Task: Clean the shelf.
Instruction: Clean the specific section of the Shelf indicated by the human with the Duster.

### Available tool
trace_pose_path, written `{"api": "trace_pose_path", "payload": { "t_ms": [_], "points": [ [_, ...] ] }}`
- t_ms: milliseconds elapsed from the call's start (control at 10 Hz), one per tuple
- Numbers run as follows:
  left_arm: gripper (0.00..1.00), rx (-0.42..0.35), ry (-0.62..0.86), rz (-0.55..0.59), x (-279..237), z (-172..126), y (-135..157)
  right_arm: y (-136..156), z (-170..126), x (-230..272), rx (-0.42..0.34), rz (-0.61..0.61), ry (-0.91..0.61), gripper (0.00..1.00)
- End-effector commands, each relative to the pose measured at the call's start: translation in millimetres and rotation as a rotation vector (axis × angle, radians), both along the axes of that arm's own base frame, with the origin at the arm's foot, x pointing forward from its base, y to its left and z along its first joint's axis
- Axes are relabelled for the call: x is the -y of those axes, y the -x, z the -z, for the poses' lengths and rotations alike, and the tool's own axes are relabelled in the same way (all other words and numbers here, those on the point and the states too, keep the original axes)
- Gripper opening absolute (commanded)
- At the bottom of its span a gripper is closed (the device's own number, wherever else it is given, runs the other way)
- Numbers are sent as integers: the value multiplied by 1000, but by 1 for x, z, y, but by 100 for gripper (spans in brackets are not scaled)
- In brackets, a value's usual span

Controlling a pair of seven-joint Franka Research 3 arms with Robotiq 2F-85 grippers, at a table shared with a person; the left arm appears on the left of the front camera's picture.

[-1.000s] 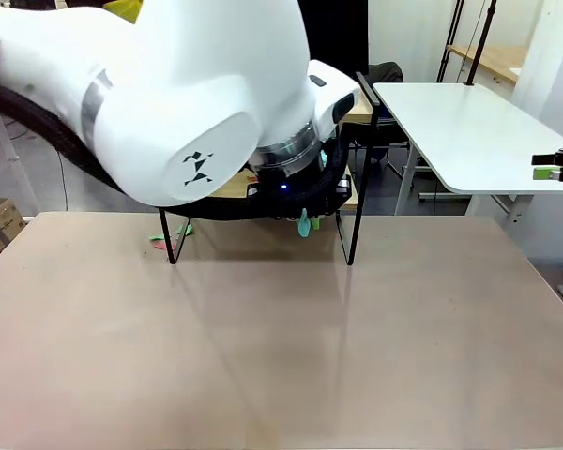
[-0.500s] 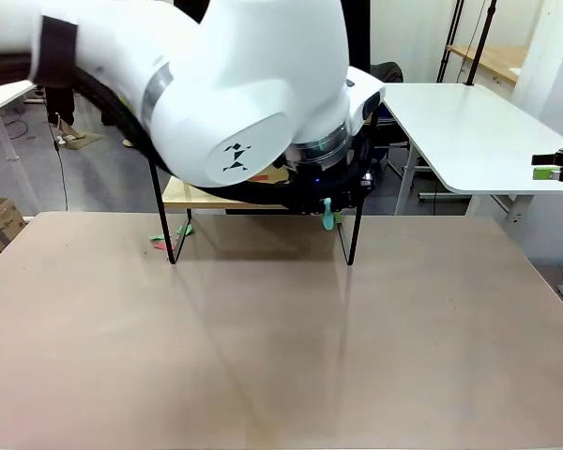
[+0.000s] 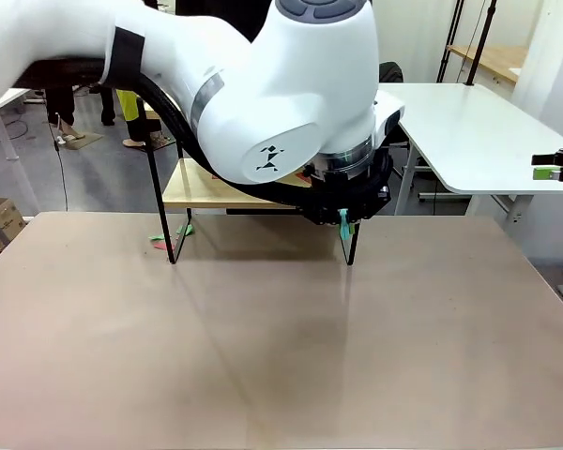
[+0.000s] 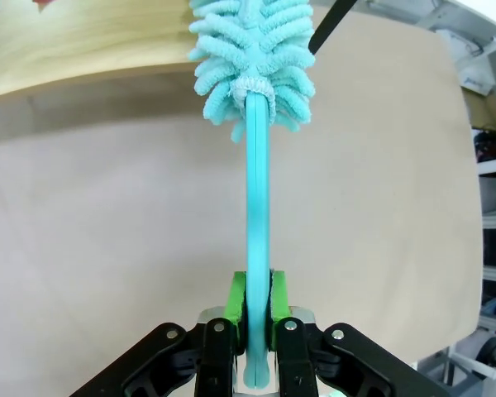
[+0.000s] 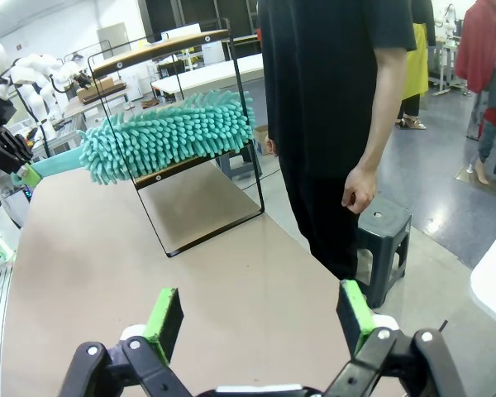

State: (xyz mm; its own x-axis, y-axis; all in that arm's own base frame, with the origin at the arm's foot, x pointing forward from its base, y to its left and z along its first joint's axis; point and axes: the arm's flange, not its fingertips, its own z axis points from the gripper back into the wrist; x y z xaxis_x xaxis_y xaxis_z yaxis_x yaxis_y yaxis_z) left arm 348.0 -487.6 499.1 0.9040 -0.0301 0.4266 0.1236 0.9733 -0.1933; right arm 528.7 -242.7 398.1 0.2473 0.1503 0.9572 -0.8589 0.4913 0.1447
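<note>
Left gripper (image 4: 259, 296): clamped on teal chenille duster (image 5: 169, 132) handle. Duster head straight ahead, lying front to back across shelf (image 3: 206, 190) lower board. Right gripper (image 5: 264, 318): wide open, empty, well apart.

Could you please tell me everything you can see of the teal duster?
The duster has a long, flat teal handle, plastic by its look, ending in a fluffy head of thick, chenille-like teal strands. The left gripper holds the handle's end, its jaws shut on it. The head lies roughly level across the lower board of the shelf, apparently resting on it, beneath the upper board.
</note>
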Motion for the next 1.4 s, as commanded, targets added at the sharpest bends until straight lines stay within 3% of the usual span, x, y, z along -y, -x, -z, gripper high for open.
{"api": "trace_pose_path", "payload": {
  "t_ms": [0, 600, 1300],
  "points": [
    [14, -3, -19, -48, 5, 3, -3, 0, -2, -2, 3, 0, 1, 100],
    [14, -63, -85, -88, -34, 8, -11, 0, -2, -2, 3, 0, 1, 100],
    [14, -122, -273, -136, -109, 11, -23, 0, -2, -2, 3, 0, 1, 100]
  ]
}}
